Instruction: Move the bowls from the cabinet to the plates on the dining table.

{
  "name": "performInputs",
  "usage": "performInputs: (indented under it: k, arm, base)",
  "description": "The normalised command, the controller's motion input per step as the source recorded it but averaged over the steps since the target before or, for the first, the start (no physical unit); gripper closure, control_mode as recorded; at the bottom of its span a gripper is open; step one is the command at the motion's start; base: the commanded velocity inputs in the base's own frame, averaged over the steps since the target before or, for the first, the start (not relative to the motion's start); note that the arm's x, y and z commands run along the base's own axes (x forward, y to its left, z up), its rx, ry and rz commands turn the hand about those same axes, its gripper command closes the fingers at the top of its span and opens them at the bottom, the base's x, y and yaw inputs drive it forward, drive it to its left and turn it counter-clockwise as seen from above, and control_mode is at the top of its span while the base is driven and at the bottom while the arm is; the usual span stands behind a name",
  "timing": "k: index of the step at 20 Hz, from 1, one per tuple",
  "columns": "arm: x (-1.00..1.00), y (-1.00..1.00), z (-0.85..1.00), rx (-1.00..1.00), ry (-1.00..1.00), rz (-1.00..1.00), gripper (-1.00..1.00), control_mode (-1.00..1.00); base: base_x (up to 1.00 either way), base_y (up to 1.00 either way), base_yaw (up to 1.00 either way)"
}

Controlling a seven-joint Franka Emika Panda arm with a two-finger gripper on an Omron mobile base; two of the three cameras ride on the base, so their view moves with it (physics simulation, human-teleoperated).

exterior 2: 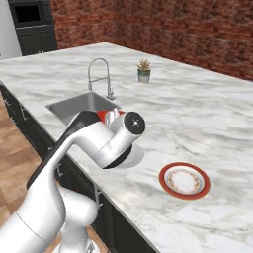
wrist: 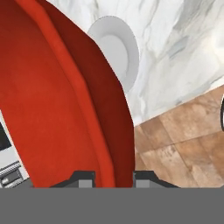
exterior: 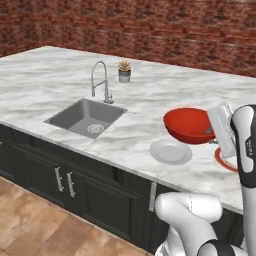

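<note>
The gripper (wrist: 113, 177) is pinching the red bowl's (exterior: 189, 125) rim, holding it above the marble island (exterior: 45, 85), with the pale plate (exterior: 170, 151) at its seven o'clock.

- red bowl (exterior: 187, 125): glossy, smooth, looks like glazed ceramic or shiny plastic
- pale plate (exterior: 170, 151): plain white-grey, smooth, fairly matt
- red-orange plate (exterior 2: 184, 180): smooth, cream centre with a faint pattern
- dining table (exterior: 50, 85): polished-looking white-grey veined marble top, black panelled doors below with silver metal handles
- sink (exterior: 86, 117): brushed grey metal
- faucet (exterior: 101, 81): shiny chrome
- floor (exterior: 30, 225): brown tile, slightly mottled
- back wall (exterior: 150, 25): rough red brick
</note>
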Motion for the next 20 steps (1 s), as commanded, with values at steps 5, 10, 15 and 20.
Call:
performInputs:
  k: [5, 10, 15, 20]
  arm:
    - [0.02, 0.02, -0.27, 0.02, 0.00, 0.00, 1.00, -1.00]
    - [0.09, 0.08, -0.27, 0.00, 0.01, 0.00, 1.00, -1.00]
    - [0.18, 0.07, -0.23, 0.00, 0.02, 0.00, 1.00, -1.00]
    - [0.20, 0.00, -0.17, 0.00, 0.00, 0.01, 1.00, -1.00]
  base:
    - [0.00, 0.00, 0.00]
    - [0.00, 0.00, 0.00]
    - [0.00, 0.00, 0.00]
    - [0.00, 0.00, 0.00]
